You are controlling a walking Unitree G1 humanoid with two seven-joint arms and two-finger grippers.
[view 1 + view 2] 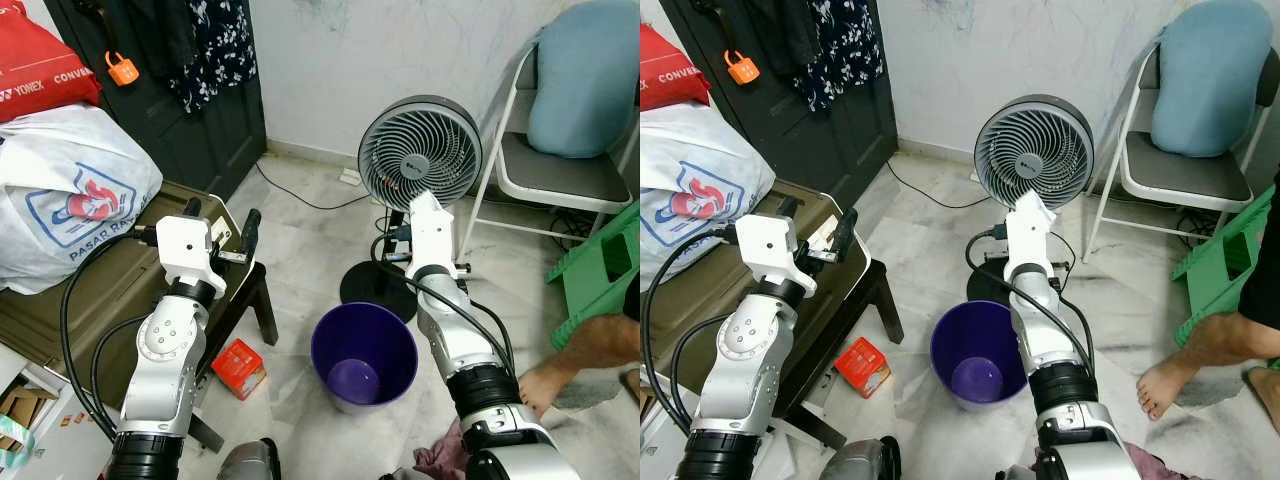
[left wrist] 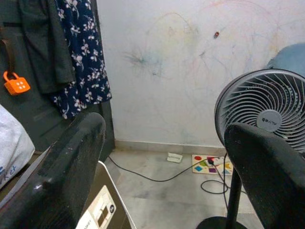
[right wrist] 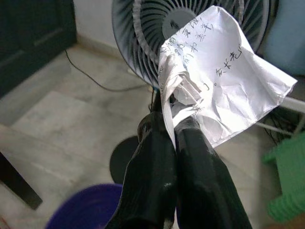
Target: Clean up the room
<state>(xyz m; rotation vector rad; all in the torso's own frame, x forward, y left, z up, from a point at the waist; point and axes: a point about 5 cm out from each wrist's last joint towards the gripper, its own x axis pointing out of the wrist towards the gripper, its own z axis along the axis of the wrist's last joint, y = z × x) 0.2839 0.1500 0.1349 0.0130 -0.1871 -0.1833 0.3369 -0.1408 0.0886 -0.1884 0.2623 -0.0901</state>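
Your paper is light, soft and crumpled; it sits upper right in the right wrist frame, pinched at one edge by the closed right gripper. The bin waits lower centre. Left gripper gapes empty.

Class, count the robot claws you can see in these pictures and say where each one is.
2. The left claw hangs open above the dark green trunk. The right claw is clamped on a crumpled white paper, near the grey fan.

Crumpled white paper, glossy purple plastic bin, polished marble floor, matt black fingers.
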